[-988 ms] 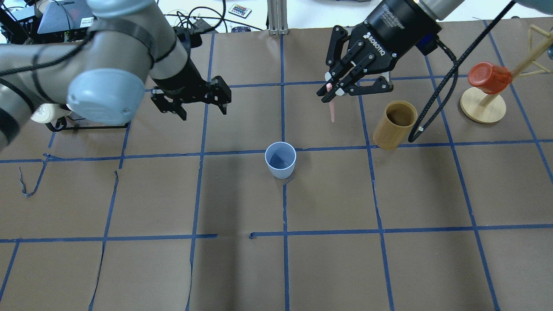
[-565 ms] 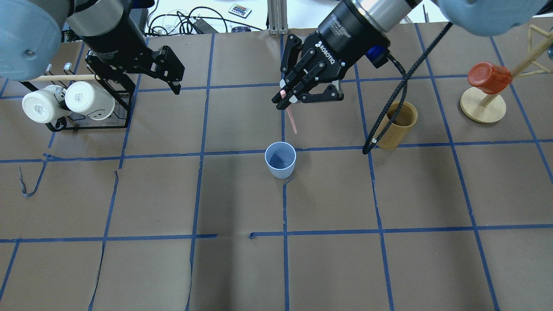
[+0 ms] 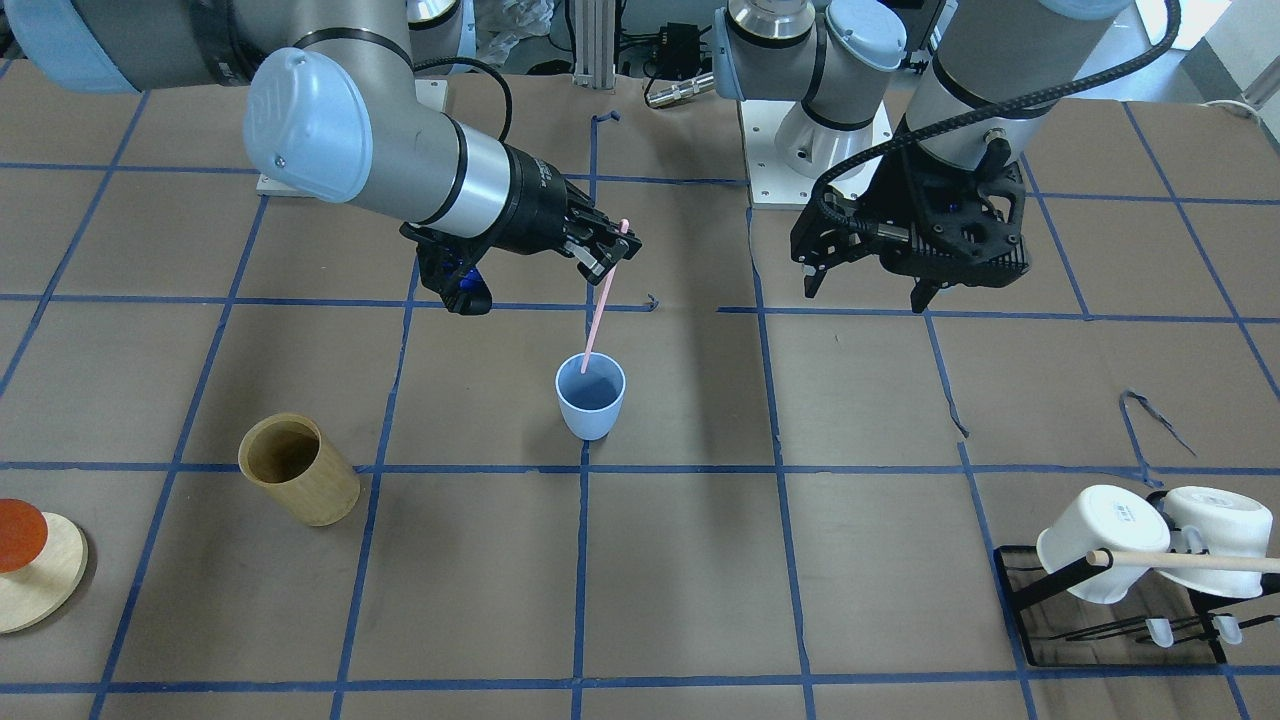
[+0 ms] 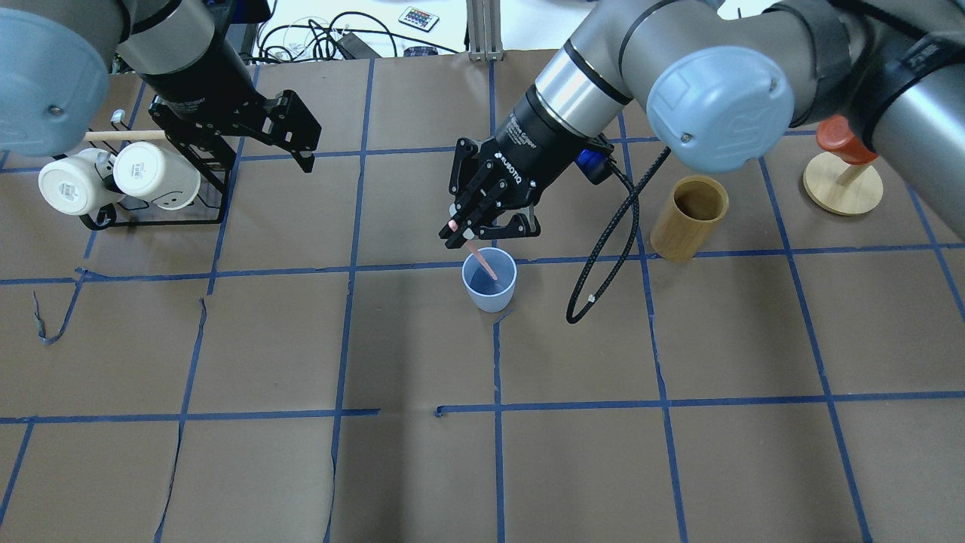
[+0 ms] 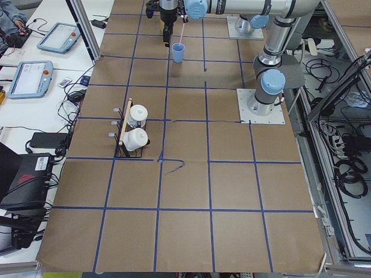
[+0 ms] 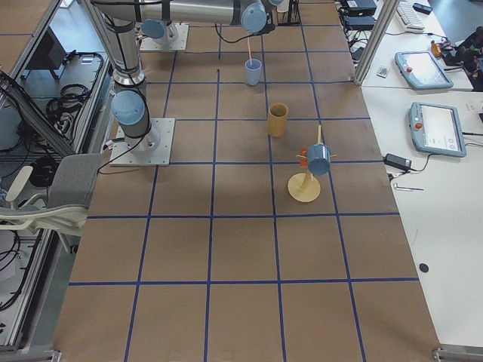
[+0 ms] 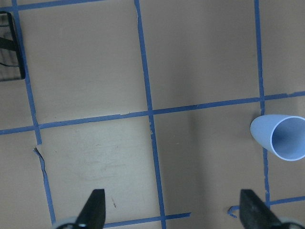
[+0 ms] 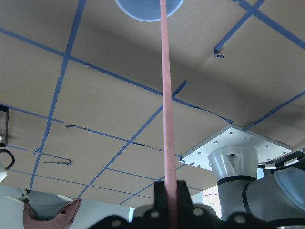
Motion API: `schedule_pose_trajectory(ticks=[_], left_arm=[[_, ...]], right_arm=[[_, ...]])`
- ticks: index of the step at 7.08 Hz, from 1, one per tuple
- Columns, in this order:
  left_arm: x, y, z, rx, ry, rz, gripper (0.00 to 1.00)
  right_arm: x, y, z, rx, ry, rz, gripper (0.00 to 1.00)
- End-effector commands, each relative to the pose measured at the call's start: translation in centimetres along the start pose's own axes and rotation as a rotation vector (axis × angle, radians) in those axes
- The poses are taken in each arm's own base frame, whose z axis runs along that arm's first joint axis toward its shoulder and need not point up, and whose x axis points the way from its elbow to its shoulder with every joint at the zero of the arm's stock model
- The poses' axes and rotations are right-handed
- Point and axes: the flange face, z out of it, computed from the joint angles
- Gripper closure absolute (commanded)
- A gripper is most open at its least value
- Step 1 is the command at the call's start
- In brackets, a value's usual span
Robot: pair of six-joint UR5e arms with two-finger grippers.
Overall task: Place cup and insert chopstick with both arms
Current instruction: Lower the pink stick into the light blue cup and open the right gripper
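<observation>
The light-blue cup (image 3: 590, 398) stands upright at the middle of the table; it also shows in the overhead view (image 4: 490, 283) and the left wrist view (image 7: 279, 138). My right gripper (image 3: 610, 250) (image 4: 460, 234) is shut on the top end of the pale-pink chopstick (image 3: 600, 315) (image 4: 486, 266) (image 8: 167, 119). The stick hangs tilted, with its lower tip at the cup's mouth, seemingly just inside. My left gripper (image 3: 865, 285) (image 7: 174, 212) is open and empty above the table, off to the cup's side near the mug rack.
A tan wooden cup (image 4: 690, 217) stands on the robot's right of the blue cup. A wooden stand (image 4: 843, 181) with a red cup is at the far right. A black rack with two white mugs (image 4: 113, 177) is at the left. The right arm's cable (image 4: 603, 249) hangs beside the cup.
My right gripper has moved left and toward the cup with the chopstick, whose tip is now at the cup's mouth. My left arm drew back toward the mug rack, then stayed.
</observation>
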Motion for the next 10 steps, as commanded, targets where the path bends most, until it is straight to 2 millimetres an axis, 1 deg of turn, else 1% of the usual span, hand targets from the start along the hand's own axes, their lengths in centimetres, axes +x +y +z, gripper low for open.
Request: schedule_pose_trajectory(ticks=[1, 2, 3, 4, 5, 6, 7, 8, 9, 10], left_arm=[[0.0, 0.0, 0.1, -0.004, -0.003, 0.001, 0.0], [0.2, 0.0, 0.0, -0.001, -0.003, 0.004, 0.0], [0.2, -0.1, 0.1, 0.001, -0.002, -0.007, 0.0], [0.2, -0.7, 0.1, 0.024, -0.004, -0.009, 0.0], [0.2, -1.1, 0.1, 0.058, -0.011, -0.006, 0.0], [0.3, -0.9, 0.1, 0.054, -0.012, -0.005, 0.0], [0.3, -0.9, 0.1, 0.052, -0.011, -0.005, 0.0], [0.2, -0.9, 0.1, 0.053, -0.009, -0.006, 0.0], [0.2, -0.9, 0.2, 0.053, -0.009, -0.006, 0.0], [0.2, -0.9, 0.2, 0.052, -0.012, -0.007, 0.0]], right_arm=[[0.1, -0.5, 0.7, -0.003, 0.003, 0.008, 1.0], [0.0, -0.6, 0.7, -0.002, -0.001, -0.003, 1.0], [0.0, -0.7, 0.7, 0.01, -0.003, -0.02, 0.59], [0.2, -1.1, 0.7, 0.062, 0.016, -0.028, 0.08], [0.2, -1.2, 0.6, 0.068, 0.018, -0.028, 0.0], [0.0, -1.0, 0.2, 0.076, 0.012, -0.037, 0.0], [0.1, -0.9, -0.7, 0.12, 0.012, -0.047, 0.0], [-0.4, -0.9, -2.8, 0.223, 0.011, -0.106, 0.0], [-0.6, -1.1, -5.0, 0.339, 0.045, -0.245, 0.0], [-0.2, -1.7, -6.5, 0.472, 0.138, -0.398, 0.0]])
